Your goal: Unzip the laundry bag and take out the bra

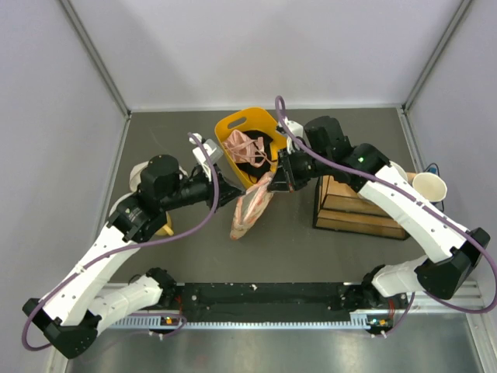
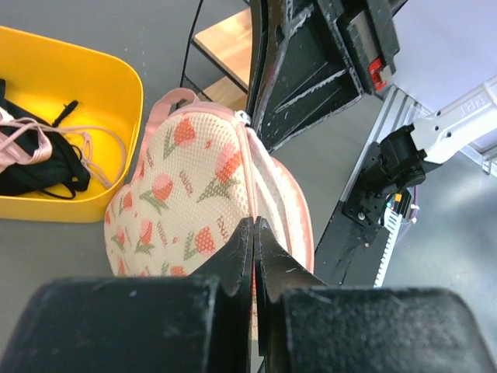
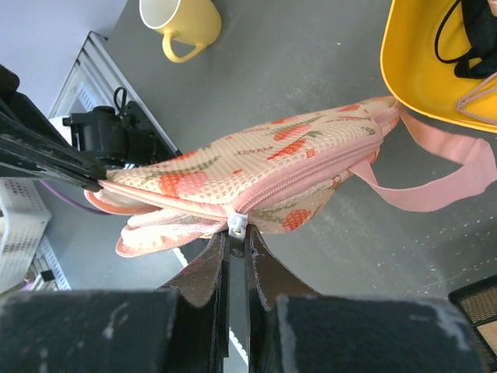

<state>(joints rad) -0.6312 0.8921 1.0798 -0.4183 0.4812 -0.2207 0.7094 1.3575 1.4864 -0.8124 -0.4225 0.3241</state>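
Above grey tabletop (image 1: pixel 311 249), left end effector (image 2: pixel 255 227) and right end effector (image 3: pixel 235 238) clamp the laundry bag (image 3: pixel 287 155).

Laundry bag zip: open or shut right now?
Partly open: the laundry bag gapes on one side of the white pull, zipped shut on the strap side.

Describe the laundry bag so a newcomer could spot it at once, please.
Find the yellow basket in the far middle of the table. Just in front of it is the laundry bag, a pale pink mesh pouch. Only it has orange-red flower prints.
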